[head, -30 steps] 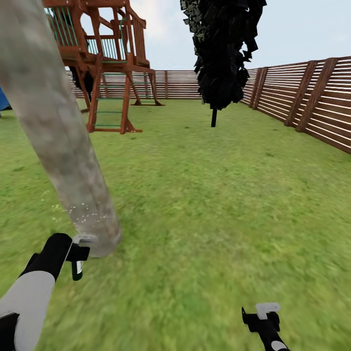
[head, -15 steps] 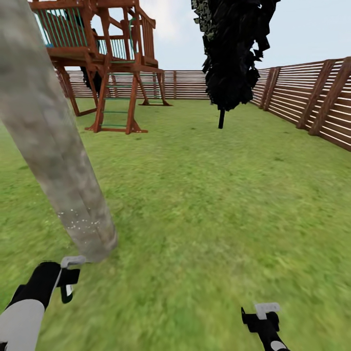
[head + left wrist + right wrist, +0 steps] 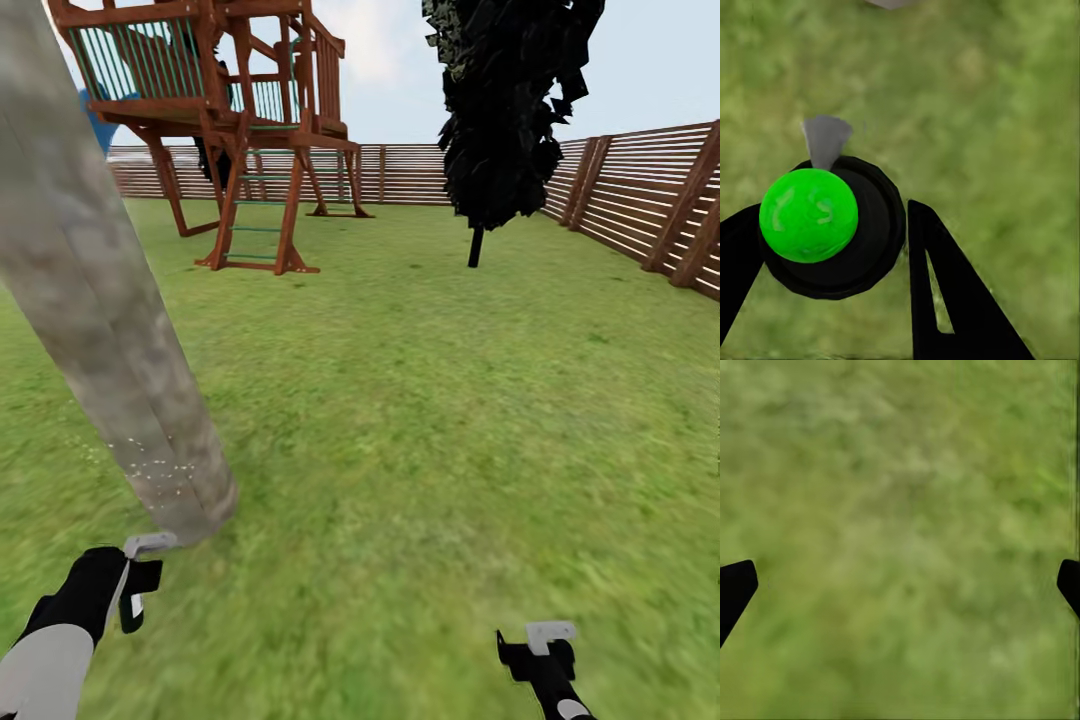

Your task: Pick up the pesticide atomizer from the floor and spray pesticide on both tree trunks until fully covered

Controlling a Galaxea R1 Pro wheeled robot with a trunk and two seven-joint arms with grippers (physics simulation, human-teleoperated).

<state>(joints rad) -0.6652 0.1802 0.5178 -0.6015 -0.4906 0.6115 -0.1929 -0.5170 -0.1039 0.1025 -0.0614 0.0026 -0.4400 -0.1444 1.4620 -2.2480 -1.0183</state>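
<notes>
Clearly we have the pesticide atomizer [image 3: 832, 229] in our left hand [image 3: 832, 247]: from the left wrist its black round body with a bright green cap sits between the two dark fingers [image 3: 960, 300], a grey nozzle poking out ahead of it. We judge it a light, rigid bottle with a smooth round wall, so it could twist in the grip; holding it around the body below the cap, as now, seems the sensible place.

From the head camera the left hand hangs just beside the foot of the tree trunk [image 3: 110, 330], a thick, leaning, mottled grey-brown column. White pesticide specks [image 3: 160, 468] dot only its lowest part; the bark above looks bare, so much spraying remains by our reckoning.

Our right hand [image 3: 540, 645] is spread wide over the grass [image 3: 900, 540], holding nothing.

Beyond lie the open lawn [image 3: 450, 420], a wooden play tower [image 3: 220, 120], a slim dark-leaved tree [image 3: 510, 110] and the slatted fence [image 3: 640, 200].
</notes>
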